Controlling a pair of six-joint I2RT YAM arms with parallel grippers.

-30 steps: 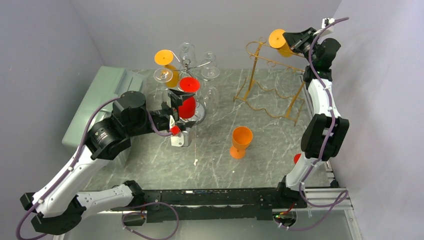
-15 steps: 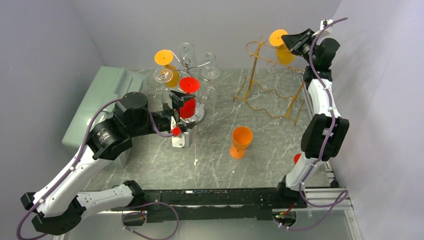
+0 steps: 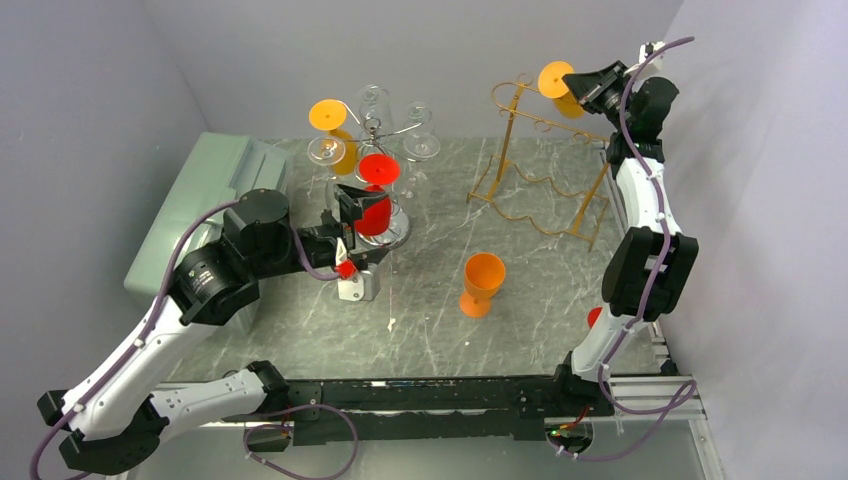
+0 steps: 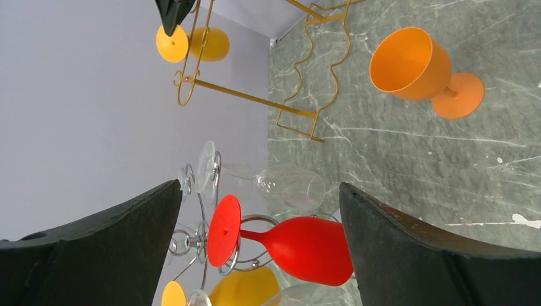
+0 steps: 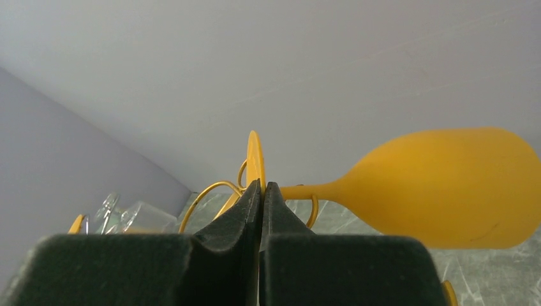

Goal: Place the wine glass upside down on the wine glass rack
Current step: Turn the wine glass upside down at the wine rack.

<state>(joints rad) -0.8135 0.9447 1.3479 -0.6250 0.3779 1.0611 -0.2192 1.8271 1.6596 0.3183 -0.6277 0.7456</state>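
Note:
A red wine glass [image 3: 376, 212] hangs upside down on the silver wire rack [image 3: 372, 128], its foot caught in a wire loop. My left gripper [image 3: 362, 225] is open just in front of it. In the left wrist view the red glass [image 4: 306, 248] shows between the spread jaws of that gripper [image 4: 260, 186], untouched. My right gripper [image 3: 572, 80] is shut on the foot of a yellow wine glass [image 3: 551, 78] at the top of the gold rack [image 3: 545, 190]. In the right wrist view my right gripper [image 5: 260, 185] pinches the thin foot and the bowl [image 5: 446, 185] points right.
An orange goblet [image 3: 482, 280] stands upright on the marble table, right of centre; it also shows in the left wrist view [image 4: 411, 64]. The silver rack also carries clear glasses and an orange-yellow glass [image 3: 330, 115]. A grey-green box [image 3: 215, 180] sits at the left.
My left gripper has barely moved and is still open by the red glass, which stays hanging on the silver rack. My right gripper has shifted slightly with the yellow glass at the gold rack's top.

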